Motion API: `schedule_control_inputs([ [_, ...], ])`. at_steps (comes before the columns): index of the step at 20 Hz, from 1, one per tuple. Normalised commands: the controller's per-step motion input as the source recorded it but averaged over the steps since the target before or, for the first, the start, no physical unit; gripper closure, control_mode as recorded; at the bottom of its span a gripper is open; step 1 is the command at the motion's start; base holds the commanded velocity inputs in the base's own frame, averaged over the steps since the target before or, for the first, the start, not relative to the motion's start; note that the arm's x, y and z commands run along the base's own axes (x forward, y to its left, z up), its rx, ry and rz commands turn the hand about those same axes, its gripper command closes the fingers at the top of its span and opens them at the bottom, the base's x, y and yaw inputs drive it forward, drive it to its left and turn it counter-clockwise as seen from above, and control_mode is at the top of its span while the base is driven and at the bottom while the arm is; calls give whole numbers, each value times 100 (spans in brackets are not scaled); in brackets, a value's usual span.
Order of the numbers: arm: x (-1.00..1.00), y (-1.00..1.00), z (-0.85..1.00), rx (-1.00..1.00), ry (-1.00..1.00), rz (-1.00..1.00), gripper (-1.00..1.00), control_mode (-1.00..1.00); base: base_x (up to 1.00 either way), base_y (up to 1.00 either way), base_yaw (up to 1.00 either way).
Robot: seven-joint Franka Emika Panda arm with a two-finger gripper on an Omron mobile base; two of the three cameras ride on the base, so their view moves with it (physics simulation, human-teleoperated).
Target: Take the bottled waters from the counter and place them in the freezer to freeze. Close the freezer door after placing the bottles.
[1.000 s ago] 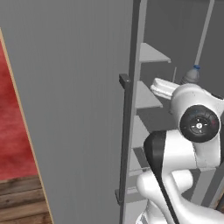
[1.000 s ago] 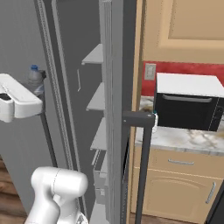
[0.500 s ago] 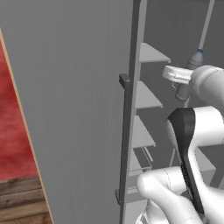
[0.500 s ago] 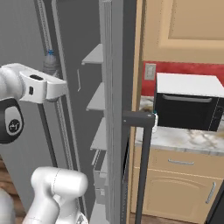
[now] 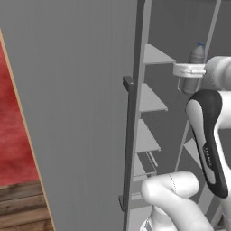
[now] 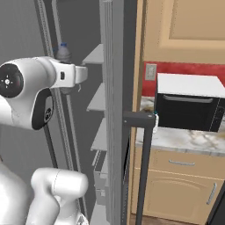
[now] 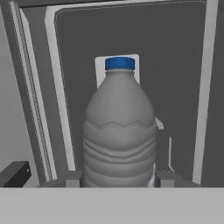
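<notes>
Here the tall grey two-door freezer (image 5: 81,113) stands open, its grey inner shelves (image 5: 151,100) exposed beyond the door edge. The plain grey freezer door (image 6: 115,110) with its dark vertical bar handle (image 6: 143,167) stands edge-on between the freezer interior and the marble-patterned counter (image 6: 184,138). A black-fronted, white-topped countertop oven (image 6: 189,103) sits on that counter, to the right of the freezer. The white robot arm reaches into the freezer interior at upper-shelf height. The jaws (image 7: 119,178) are clamped on the lower body of the smoky grey ribbed plastic bottle with a blue cap (image 7: 119,127), held upright in front of the freezer's back wall.
</notes>
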Motion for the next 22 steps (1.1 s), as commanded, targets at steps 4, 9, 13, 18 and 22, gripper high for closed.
schedule_control_inputs([
  [4,40,0,0,-5,0,18,100,-100,0,0,0],
  [9,29,6,0,-9,0,3,100,-100,0,0,0],
  [13,30,0,0,-6,3,0,100,-100,0,0,0],
  [18,38,0,0,-5,6,-4,100,-100,0,0,0],
  [22,27,-18,0,9,0,-2,100,-100,0,0,0],
])
